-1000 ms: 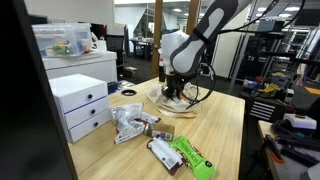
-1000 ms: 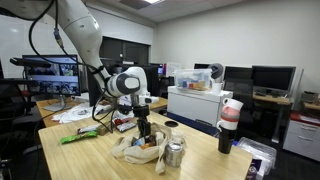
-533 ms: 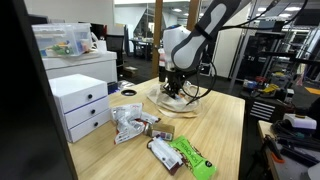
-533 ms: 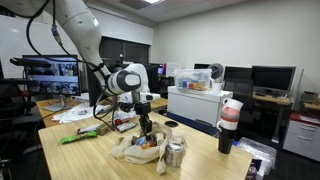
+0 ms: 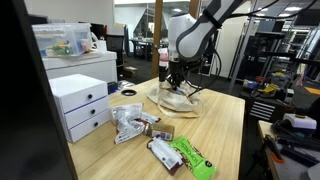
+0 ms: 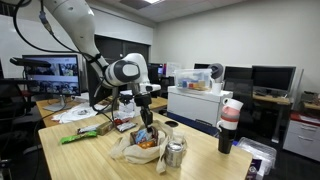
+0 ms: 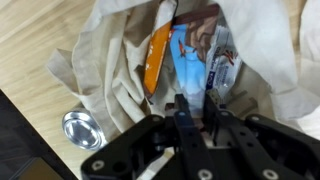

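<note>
While I am hovering over the crumpled cream cloth bag (image 5: 180,100) on the wooden table (image 5: 225,130), the gripper (image 7: 190,108) is clamping a glossy blue snack packet (image 7: 190,60) between its fingers. That packet is sitting in the bag's open mouth beside a flat orange packet (image 7: 157,55).

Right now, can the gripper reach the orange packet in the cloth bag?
Probably yes: the gripper hangs just above the open cloth bag, and the orange packet lies uncovered beside a blue packet.
</note>
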Controlling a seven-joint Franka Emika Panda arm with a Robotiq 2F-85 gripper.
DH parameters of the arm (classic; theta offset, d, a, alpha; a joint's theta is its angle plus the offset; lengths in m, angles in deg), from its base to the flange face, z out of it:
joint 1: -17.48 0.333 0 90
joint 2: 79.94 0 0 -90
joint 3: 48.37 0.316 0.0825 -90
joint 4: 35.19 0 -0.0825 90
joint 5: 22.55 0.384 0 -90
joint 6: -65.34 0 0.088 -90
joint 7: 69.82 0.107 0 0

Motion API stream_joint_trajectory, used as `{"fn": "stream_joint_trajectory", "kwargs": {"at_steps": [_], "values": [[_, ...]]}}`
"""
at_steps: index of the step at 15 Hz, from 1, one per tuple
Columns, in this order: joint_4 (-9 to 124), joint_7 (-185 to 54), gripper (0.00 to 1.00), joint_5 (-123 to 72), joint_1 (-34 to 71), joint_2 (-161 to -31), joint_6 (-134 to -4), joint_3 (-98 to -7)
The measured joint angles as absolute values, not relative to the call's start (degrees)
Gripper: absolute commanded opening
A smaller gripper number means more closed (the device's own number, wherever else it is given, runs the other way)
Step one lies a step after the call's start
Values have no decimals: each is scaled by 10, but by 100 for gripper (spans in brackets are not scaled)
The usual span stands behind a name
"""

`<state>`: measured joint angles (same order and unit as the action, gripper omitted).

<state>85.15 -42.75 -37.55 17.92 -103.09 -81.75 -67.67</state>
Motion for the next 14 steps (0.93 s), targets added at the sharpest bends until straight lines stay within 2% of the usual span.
{"fn": "stream_joint_trajectory", "kwargs": {"at_steps": [8, 14], "values": [[872, -428, 5, -378, 176, -944, -817, -676], [871, -428, 5, -352, 178, -930, -818, -612]]}}
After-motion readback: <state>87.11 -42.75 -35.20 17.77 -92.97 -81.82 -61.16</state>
